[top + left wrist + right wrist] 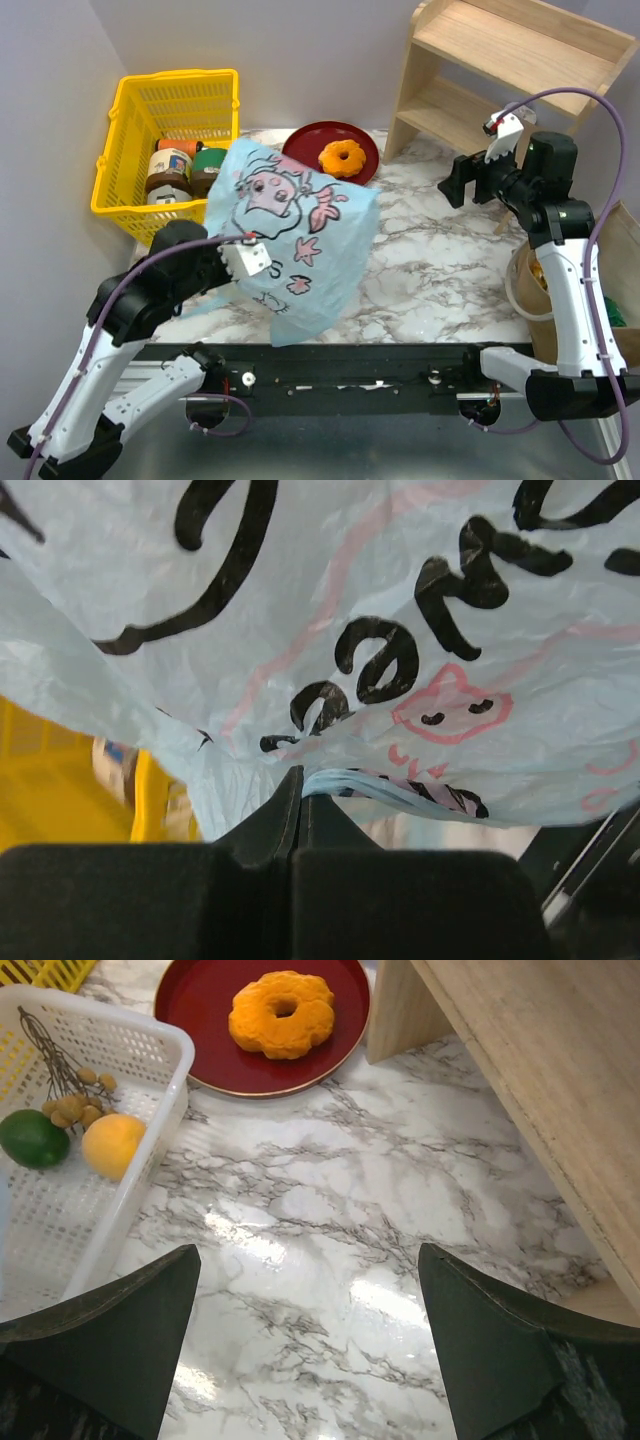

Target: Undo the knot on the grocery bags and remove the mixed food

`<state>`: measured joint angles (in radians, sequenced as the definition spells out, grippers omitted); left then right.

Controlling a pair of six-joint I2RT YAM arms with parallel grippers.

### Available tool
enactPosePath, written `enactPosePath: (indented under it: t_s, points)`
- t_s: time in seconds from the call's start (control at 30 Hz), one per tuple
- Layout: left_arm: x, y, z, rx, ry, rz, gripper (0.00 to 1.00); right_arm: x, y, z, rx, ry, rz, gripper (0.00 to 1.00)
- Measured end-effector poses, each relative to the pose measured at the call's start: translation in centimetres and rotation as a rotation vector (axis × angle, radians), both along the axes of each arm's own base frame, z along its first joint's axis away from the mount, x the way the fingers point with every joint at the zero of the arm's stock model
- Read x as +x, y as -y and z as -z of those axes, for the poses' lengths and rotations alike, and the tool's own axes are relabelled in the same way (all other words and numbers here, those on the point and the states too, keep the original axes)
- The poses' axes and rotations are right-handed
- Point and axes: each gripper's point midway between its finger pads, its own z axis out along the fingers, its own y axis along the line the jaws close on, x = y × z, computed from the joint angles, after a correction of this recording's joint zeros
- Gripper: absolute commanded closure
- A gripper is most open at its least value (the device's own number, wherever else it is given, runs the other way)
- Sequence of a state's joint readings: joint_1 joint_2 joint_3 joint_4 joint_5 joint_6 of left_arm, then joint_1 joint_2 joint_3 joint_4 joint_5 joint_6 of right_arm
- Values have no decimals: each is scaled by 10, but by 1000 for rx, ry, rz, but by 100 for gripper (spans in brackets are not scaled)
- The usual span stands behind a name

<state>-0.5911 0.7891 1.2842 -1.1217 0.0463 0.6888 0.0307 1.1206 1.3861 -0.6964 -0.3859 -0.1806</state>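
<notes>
Over the table (440, 270), the left hand (298, 790) pinches a crinkled, dark-printed bag (300, 225).

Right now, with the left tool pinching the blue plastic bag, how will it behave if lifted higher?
The blue plastic bag is probably floppy: it hangs in wrinkled folds from the left tool, shut on a bunched strip. It is likely light, since the film looks thin and translucent. The smooth film might slip from the pinch.

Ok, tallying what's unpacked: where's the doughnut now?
In the top view the doughnut sits on the red plate at the back, between the yellow basket and the wooden shelf.
</notes>
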Motion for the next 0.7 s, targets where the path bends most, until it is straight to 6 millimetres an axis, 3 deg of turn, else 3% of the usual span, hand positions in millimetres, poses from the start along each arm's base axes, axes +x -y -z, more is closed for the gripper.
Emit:
enactPosePath:
  t_s: [0.07,0.17,0.27,0.37,0.43,0.57,0.7]
  points:
    - [-11,-41,23,134,0,-118,100,3,-2,2,9,-13,-6,2]
    - [-30,-90,19,208,92,-266,100,11,-5,3,24,-31,-16,3]
    - [-56,-154,-23,169,315,-485,100,21,-9,2,44,-47,-27,4]
    - [-102,-221,-81,66,540,-700,100,33,-15,0,73,-66,-47,4]
    - [-127,-254,-110,9,631,-805,100,42,-19,-3,96,-77,-59,5]
    - [-149,-284,-147,-47,704,-906,100,67,-29,-12,149,-95,-85,5]
    - [-129,-272,-154,5,682,-882,100,87,-38,-22,203,-104,-109,5]
